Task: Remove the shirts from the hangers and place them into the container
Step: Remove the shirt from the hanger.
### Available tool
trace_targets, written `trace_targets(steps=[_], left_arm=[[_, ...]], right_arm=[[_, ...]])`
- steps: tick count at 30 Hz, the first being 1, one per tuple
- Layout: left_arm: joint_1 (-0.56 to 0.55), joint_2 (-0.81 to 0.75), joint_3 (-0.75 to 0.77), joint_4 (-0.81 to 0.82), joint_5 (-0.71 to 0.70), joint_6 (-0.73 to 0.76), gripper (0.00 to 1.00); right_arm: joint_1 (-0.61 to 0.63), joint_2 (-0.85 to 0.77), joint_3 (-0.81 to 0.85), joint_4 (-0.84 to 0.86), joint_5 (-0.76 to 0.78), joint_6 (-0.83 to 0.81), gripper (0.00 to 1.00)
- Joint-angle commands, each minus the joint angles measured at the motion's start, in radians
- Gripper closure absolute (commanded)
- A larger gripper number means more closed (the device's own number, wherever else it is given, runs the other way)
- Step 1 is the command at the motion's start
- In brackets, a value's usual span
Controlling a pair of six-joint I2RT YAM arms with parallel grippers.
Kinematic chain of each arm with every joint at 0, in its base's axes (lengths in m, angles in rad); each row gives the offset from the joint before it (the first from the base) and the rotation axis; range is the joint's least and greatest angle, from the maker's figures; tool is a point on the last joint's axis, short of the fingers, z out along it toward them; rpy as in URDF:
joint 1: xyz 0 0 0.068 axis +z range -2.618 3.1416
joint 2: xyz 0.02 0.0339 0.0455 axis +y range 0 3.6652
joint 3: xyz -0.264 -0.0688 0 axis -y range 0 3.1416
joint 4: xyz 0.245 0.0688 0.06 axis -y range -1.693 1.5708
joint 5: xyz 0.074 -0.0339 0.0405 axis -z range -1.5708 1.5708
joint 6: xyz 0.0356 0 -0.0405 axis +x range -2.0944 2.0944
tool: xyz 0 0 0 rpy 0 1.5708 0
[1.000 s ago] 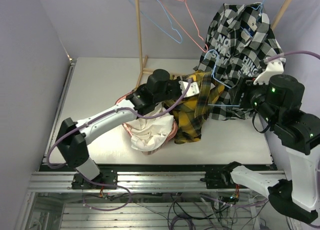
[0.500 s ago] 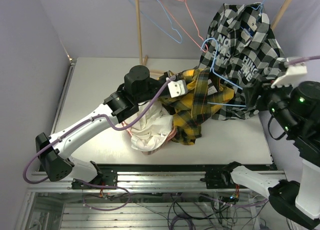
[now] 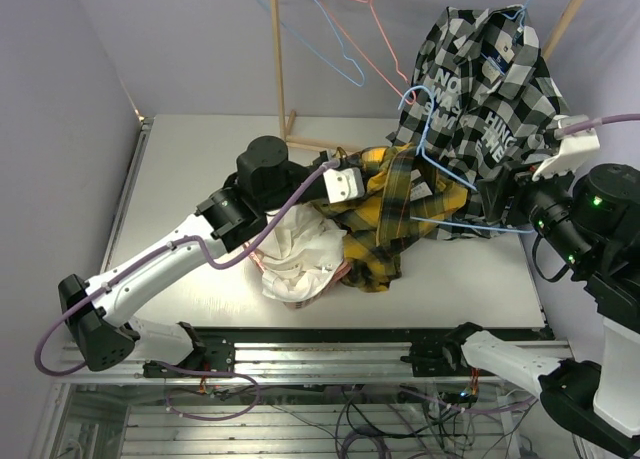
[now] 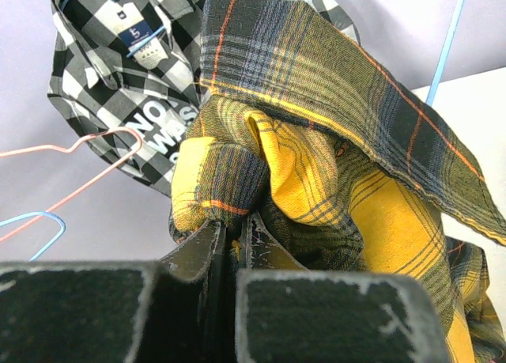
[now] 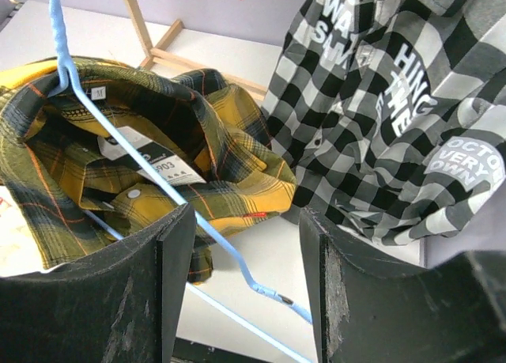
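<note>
At the middle of the white tabletop (image 3: 190, 179), right of centre: yellow-and-black plaid button shirt (image 3: 390, 229). It is bunched, with its hem trailing toward the near edge and its left side touching the heap in the basket. Not yet in the container.

Left gripper (image 4: 231, 230): clenched on a fold of the plaid shirt, cloth pinched between both jaws. Since a second ago this arm has drawn back toward the left edge, dragging the shirt away from its hanger.

Thin light-blue wire hanger (image 5: 223, 252): lies across the shirt's open collar, hook raised toward the far right corner. More bare wire shows than before. Judged only partly freed, with one shoulder still inside the collar.

Right gripper (image 5: 245, 221): released, fingers well apart, the hanger's wire passing between them. It swung out toward the right edge and has come part-way back.

Salmon-pink perforated plastic laundry basket (image 3: 342, 269): near edge, middle. Mostly hidden under a plain white shirt (image 3: 300, 254) heaped in it.

Black-and-white checked lettered shirt (image 3: 480, 89): hanging on the wooden rack (image 3: 278, 69) at the far right, unchanged.

Assessment: separation under way. Closing the right gripper on the hanger again looks the likely next step.
</note>
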Motion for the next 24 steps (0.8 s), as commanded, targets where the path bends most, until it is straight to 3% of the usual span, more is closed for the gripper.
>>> trace_targets(steps=[1, 11, 13, 17, 19, 24], left_arm=[[0.006, -0.056, -0.010, 0.134, 0.060, -0.010, 0.93], [0.006, -0.055, 0.006, 0.131, 0.068, -0.027, 0.93], [0.006, -0.053, 0.007, 0.136, 0.067, -0.031, 0.93], [0.006, -0.037, 0.008, 0.154, 0.046, -0.045, 0.93], [0.005, -0.019, -0.005, 0.199, 0.011, -0.068, 0.93], [0.006, 0.084, 0.001, 0.312, -0.048, -0.161, 0.91]], right_arm=[[0.009, -0.002, -0.009, -0.002, -0.050, -0.020, 0.45], [0.009, -0.014, -0.053, -0.001, -0.158, -0.019, 0.48], [0.009, -0.015, -0.060, -0.006, -0.177, -0.018, 0.56], [0.009, -0.018, -0.070, -0.016, -0.177, -0.005, 0.89], [0.009, -0.023, -0.071, -0.017, -0.166, 0.005, 1.00], [0.009, -0.032, -0.057, -0.009, -0.107, 0.033, 1.00]])
